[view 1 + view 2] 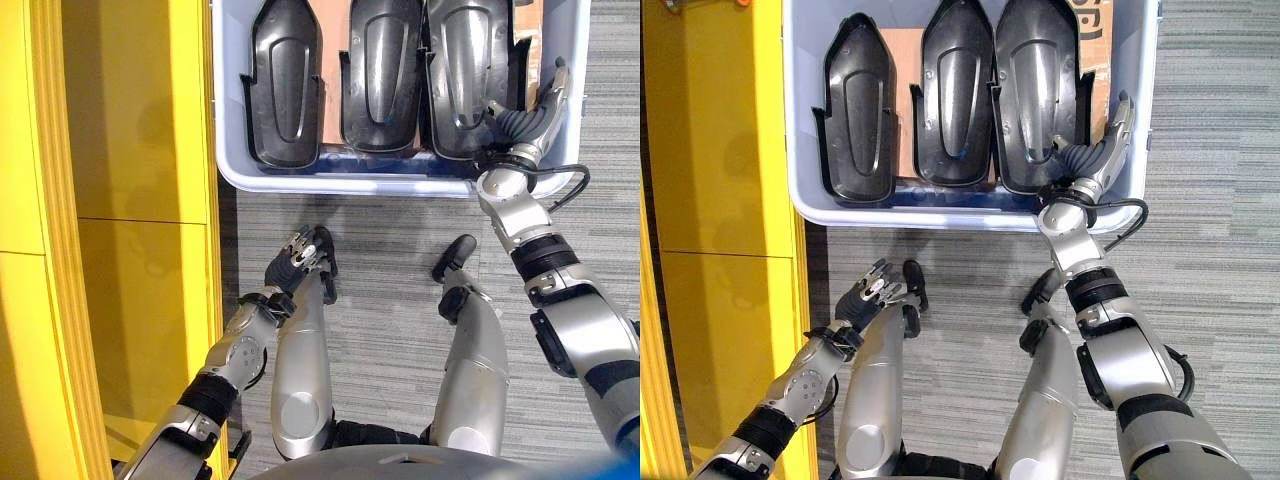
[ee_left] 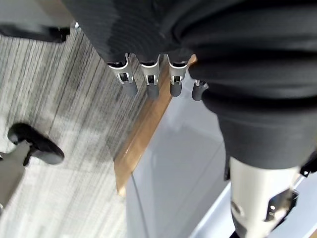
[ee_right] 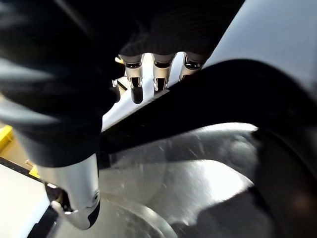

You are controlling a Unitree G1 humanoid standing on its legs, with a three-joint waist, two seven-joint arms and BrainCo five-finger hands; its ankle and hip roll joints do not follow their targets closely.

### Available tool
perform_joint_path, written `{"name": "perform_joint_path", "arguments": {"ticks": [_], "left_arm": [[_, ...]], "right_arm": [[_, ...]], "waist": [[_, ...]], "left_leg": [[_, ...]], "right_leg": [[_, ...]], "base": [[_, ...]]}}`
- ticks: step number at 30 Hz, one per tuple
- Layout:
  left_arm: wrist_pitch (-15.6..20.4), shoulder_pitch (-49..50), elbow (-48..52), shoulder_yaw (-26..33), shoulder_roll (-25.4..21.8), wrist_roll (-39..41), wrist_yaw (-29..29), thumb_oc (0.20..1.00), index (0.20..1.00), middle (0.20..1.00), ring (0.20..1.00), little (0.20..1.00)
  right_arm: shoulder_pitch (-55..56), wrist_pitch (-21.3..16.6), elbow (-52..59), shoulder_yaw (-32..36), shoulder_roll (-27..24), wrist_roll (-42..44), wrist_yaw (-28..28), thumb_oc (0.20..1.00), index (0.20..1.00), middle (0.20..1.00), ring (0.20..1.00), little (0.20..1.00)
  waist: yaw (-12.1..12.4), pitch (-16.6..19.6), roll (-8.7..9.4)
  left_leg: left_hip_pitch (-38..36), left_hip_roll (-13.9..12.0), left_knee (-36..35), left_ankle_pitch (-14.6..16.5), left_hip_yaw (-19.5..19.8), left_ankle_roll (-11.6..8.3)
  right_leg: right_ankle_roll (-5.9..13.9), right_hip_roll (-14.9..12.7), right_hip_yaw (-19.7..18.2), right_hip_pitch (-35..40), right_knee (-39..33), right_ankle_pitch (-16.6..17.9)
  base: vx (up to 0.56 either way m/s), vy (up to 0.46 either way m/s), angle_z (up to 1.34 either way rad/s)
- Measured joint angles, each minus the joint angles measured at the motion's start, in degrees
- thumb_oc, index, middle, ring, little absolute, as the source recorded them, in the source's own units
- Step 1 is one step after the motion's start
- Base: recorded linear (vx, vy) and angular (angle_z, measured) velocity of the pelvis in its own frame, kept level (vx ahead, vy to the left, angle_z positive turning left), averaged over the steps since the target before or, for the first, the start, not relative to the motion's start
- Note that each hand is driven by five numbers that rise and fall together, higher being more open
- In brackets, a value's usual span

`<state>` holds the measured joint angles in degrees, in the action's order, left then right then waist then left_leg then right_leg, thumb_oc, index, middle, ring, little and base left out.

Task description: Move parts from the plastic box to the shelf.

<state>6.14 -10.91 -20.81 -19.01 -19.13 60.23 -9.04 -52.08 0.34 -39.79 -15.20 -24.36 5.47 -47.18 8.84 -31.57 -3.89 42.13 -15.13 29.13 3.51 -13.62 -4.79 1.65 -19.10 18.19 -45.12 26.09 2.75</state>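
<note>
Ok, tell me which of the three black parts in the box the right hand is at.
The rightmost black part. The right hand reaches into the plastic box along its right edge; the middle part and left part lie farther off.

Three black moulded plastic parts [image 1: 955, 95] are lying side by side in the pale grey plastic box [image 1: 805, 150], beside the yellow shelf [image 1: 120, 200].

Even overhead light, soft shadows; right wrist view dark, perhaps motion-blurred.
</note>
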Motion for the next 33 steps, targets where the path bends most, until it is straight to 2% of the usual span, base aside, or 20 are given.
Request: {"name": "perform_joint_path", "arguments": {"ticks": [2,6,10,14,18,20,25,26,27,28,31,33], "left_arm": [[0.9,-1.2,0.2,0.1,0.2,1.3,0.9,1.0,1.0,1.0,1.0,1.0],[0.3,-1.9,1.6,2.6,0.8,2.7,3.3,1.0,1.0,1.0,1.0,1.0],[-0.1,-1.6,0.2,3.3,0.9,3.6,2.8,1.0,1.0,1.0,1.0,1.0],[2.1,-1.4,0.5,4.5,2.3,11.2,1.8,1.0,1.0,1.0,1.0,1.0],[2.9,-1.6,1.8,5.9,2.6,12.3,1.9,1.0,1.0,1.0,1.0,1.0],[2.9,-1.6,2.6,6.0,2.1,12.3,1.8,1.0,1.0,1.0,1.0,1.0],[2.5,-1.6,2.5,6.0,1.7,12.3,0.8,1.0,1.0,1.0,1.0,1.0],[1.9,-1.6,2.5,5.9,1.5,12.3,0.1,1.0,1.0,1.0,1.0,1.0],[1.9,-1.5,2.5,5.7,1.3,12.3,0.0,1.0,1.0,1.0,1.0,1.0],[1.9,-1.4,2.2,5.7,0.7,12.3,-0.6,1.0,1.0,1.0,1.0,1.0],[2.0,-1.4,1.5,5.7,-0.4,12.3,-1.9,1.0,1.0,1.0,1.0,1.0],[2.0,-1.4,1.4,5.7,-0.8,12.3,-2.2,1.0,1.0,1.0,1.0,1.0]], "right_arm": [[0.3,-0.4,0.4,0.5,0.9,2.1,1.4,1.0,1.0,1.0,1.0,1.0],[0.2,-3.3,-0.1,2.1,2.0,11.3,2.7,1.0,1.0,1.0,1.0,1.0],[0.2,-3.9,-0.7,2.1,1.8,11.3,4.9,1.0,1.0,1.0,1.0,1.0],[-0.1,-2.5,-2.5,1.4,1.7,9.4,6.0,1.0,1.0,1.0,1.0,1.0],[-2.2,1.5,-3.0,-0.7,1.1,6.8,5.7,1.0,1.0,1.0,1.0,1.0],[-3.6,4.0,-5.0,-1.2,1.0,6.3,4.6,1.0,1.0,1.0,1.0,1.0],[-6.9,9.9,-7.7,-4.0,-0.7,-3.5,2.0,1.0,1.0,1.0,1.0,1.0],[-7.8,11.8,-9.6,-5.8,-1.5,-7.5,1.0,0.812,0.812,0.812,0.812,0.812],[-8.1,12.4,-10.5,-6.3,-1.8,-8.7,0.8,0.454,0.454,0.454,0.454,0.454],[-8.8,14.1,-11.6,-7.9,-2.1,-10.7,0.4,0.2,0.2,0.2,0.2,0.2],[-9.5,17.5,-13.0,-9.5,-3.0,-12.8,-1.3,0.2,0.2,0.2,0.2,0.2],[-9.5,17.9,-13.9,-10.6,-4.0,-13.0,-2.1,0.2,0.2,0.2,0.2,0.2]], "waist": [[-0.3,0.0,0.0],[-0.4,0.0,0.01],[-0.4,0.0,0.01],[-0.4,0.0,0.04],[-0.3,0.1,0.23],[0.1,0.5,1.07],[0.3,0.5,1.14],[1.0,0.5,1.14],[1.2,0.5,1.14],[1.6,0.5,1.14],[1.8,0.5,1.14],[1.8,0.5,1.14]], "left_leg": [[0.8,0.0,0.1,-0.1,0.2,-0.01],[0.7,-0.2,0.0,-0.3,0.3,-0.22],[0.7,-0.2,0.0,-0.4,0.3,-0.22],[1.0,-0.3,-0.2,-0.6,0.8,-0.08],[1.5,-0.6,-0.5,-1.1,2.0,-0.82],[2.2,-0.7,-1.0,-1.6,2.5,-1.27],[3.0,-0.8,-1.0,-2.1,3.3,-1.28],[3.1,-0.8,-1.0,-2.1,3.4,-1.29],[3.1,-0.8,-1.0,-2.1,3.5,-1.29],[3.1,-0.7,-1.0,-2.2,3.6,-1.27],[3.4,-0.6,-1.0,-2.5,4.0,-0.87],[3.4,-0.5,-0.9,-2.5,4.5,-0.88]], "right_leg": [[-0.04,0.0,0.1,-0.6,0.1,0.0],[-0.28,0.0,0.1,-0.8,0.7,-0.3],[-0.38,0.0,0.1,-0.8,0.8,-0.4],[-0.43,0.0,0.6,-0.8,1.0,-0.9],[-0.54,-0.1,1.6,-1.0,2.1,-1.9],[-0.99,0.0,1.9,-2.0,2.9,-2.4],[-1.04,0.0,2.7,-2.1,3.0,-2.5],[-1.04,0.0,2.8,-2.0,3.1,-2.5],[-1.04,0.0,2.8,-2.0,3.1,-2.5],[-1.04,0.0,3.0,-1.9,3.0,-2.5],[-1.01,-0.1,3.3,-1.7,3.1,-2.4],[-1.0,-0.1,3.7,-1.3,3.1,-2.4]], "base": [[-0.01,-0.05,0.03],[-0.01,-0.019,0.01],[0.0,0.0,0.0],[-0.01,-0.049,0.03],[-0.01,-0.068,0.09],[0.0,-0.032,0.08],[0.01,-0.025,0.05],[0.0,0.0,0.0],[0.01,-0.019,0.04],[0.01,-0.007,0.03],[0.01,-0.002,0.05],[0.01,-0.007,0.07]]}}
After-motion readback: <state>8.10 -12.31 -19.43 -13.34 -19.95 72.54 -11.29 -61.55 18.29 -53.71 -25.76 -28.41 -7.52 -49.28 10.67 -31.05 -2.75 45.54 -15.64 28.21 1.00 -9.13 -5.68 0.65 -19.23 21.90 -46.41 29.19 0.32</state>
